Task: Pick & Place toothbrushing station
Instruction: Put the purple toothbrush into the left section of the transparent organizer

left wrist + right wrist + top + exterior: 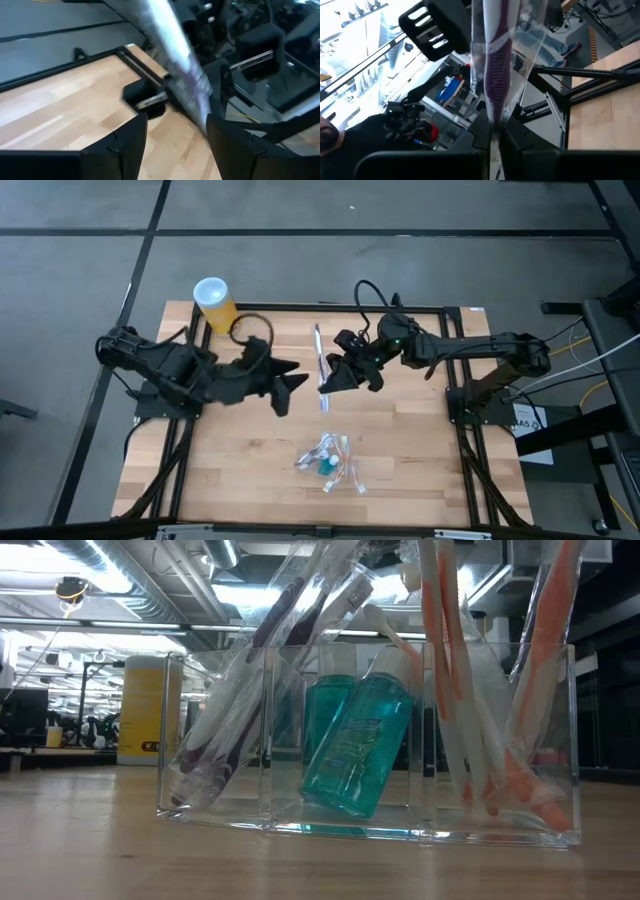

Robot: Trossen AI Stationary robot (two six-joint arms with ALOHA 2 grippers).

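High view: the clear holder (pixel 330 463) sits near the table's front edge, already stocked. Low view shows wrapped toothbrushes (pixel 250 690) w/ purple ends in one end compartment, a teal tube (pixel 355 750) in the middle, orange-ended brushes (pixel 470 700) in the other end. So I'd say most of the job's done.

One wrapped toothbrush (pixel 321 365) is held high above the table, well back from the holder. My right gripper (pixel 336 377) is pinched shut on its lower end; right wrist view shows a purple end inside crinkly clear wrap. Left gripper (pixel 290 387) is just beside it, fingers half open, gripping nothing. Remaining: drop this brush into the holder.
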